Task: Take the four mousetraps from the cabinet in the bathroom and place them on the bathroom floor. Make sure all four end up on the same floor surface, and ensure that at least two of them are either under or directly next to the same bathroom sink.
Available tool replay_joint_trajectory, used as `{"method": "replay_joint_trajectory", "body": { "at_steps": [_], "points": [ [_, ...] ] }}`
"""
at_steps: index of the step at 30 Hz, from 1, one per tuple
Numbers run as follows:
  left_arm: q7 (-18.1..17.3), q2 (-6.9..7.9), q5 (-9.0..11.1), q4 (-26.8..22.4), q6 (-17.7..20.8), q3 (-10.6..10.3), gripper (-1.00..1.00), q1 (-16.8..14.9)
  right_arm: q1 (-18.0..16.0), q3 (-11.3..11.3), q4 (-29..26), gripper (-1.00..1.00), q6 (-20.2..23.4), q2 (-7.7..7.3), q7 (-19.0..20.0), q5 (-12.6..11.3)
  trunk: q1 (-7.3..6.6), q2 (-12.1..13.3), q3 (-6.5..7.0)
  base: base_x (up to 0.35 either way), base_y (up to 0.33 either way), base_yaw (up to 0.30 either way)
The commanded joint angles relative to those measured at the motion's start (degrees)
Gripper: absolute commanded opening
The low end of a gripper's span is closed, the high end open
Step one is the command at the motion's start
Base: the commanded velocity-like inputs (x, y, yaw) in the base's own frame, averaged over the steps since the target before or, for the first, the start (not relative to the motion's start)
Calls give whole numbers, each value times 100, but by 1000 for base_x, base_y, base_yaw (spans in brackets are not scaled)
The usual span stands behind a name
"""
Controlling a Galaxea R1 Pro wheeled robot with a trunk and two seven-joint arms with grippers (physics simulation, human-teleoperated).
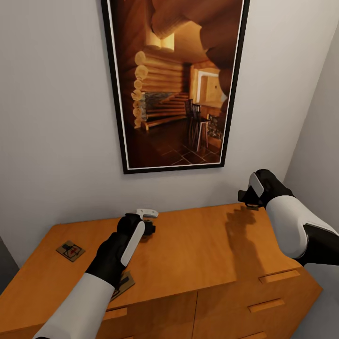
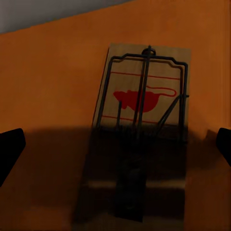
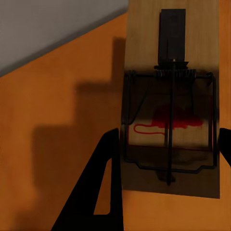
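The orange-brown cabinet stands against the wall, and I look down on its top. One mousetrap lies flat near its left end. Another mousetrap pokes out from under my left forearm at the front edge. My left gripper hovers low over the middle of the top. In the left wrist view it is open, with a mousetrap lying flat on the wood between its spread fingers. My right gripper hangs above the right end of the top, shut on a mousetrap held clear of the wood.
A large black-framed picture of a log cabin hangs on the grey wall above the cabinet. A side wall closes in on the right. Drawer fronts with bar handles face me below the top.
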Motion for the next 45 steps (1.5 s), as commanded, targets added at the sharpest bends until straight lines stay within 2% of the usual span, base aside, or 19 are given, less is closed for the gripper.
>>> {"method": "replay_joint_trajectory", "body": {
  "at_steps": [1, 33, 45],
  "points": [
    [48, 0, 209, 41, -11, -10, 100, -2, -5, -44, -5, -100, 16, 5, -7, 17, 0, -3, -8, -58, -6, 0],
    [49, 8, 214, 56, -13, -20, 100, -2, -5, -44, 4, -100, 16, 4, -13, 13, 0, -3, -8, -30, -12, 0],
    [44, 17, 211, 345, -41, -21, 100, -2, -5, -44, 54, -100, 10, 6, -13, 21, 0, -3, -8, 0, 0, 0]
  ]
}}
